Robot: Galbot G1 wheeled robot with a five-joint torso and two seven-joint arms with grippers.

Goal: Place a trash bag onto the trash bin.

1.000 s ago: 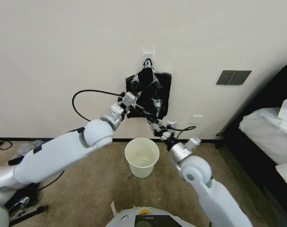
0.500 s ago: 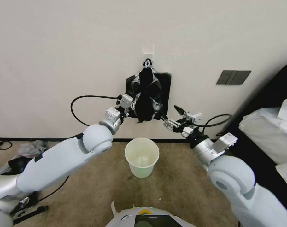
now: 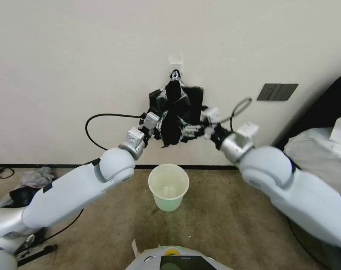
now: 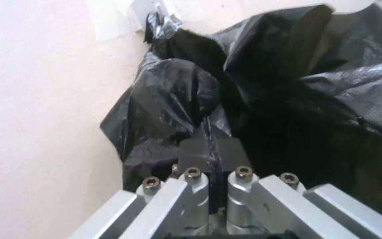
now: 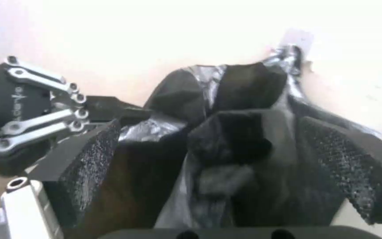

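You are early: at frame centre the left gripper (image 3: 158, 125) pinches the bag (image 3: 174, 118), the right gripper (image 3: 189, 131) is spread around it, and the bin (image 3: 168, 186) below is unlined.

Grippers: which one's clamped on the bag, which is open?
The left gripper is shut, pinching a fold of the trash bag between its pads. The right gripper is open, its pads spread either side of the film.

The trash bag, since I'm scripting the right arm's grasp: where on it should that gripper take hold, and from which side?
The trash bag hangs from a wall hook, its left edge pinched in the left gripper. The right gripper, jaws open around the film, probably does best closing on the loose fold at the bag's right, opposite the left gripper, coming from the right, level with it.
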